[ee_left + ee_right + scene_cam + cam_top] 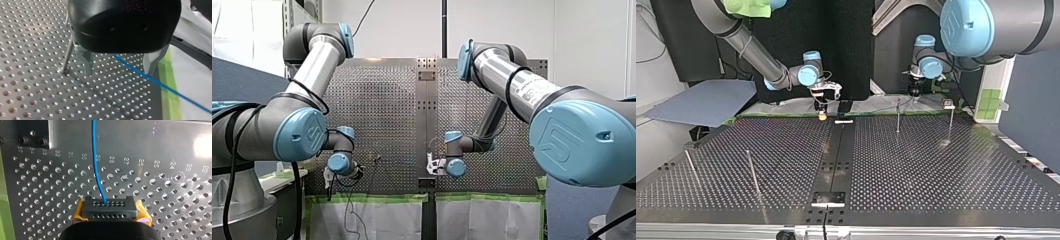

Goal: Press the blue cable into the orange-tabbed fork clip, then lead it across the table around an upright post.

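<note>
Jaws of my left gripper (118,72) stand apart: two metal fingers (87,63) with the one blue cable (160,83) running slack between them, close by one finger. An upright post (67,58) rises from the worktop (936,175) just outside the other finger. Jaws of my right gripper (110,211) are closed on the cable's end. Two yellow pads (78,213) flank a black perforated block (117,202) where the cable stops, and from there it runs straight ahead over the holes. Taking the worktop's middle strip (838,155) as the mark in the top view, my right gripper hangs at the far edge, just to the view's left of the strip. My left gripper hangs at the far edge, off to the view's right of the strip. Four posts stand in all, two on each side of the strip. The pair on the left gripper's side is nearer the far edge, the other pair nearer the camera.
</note>
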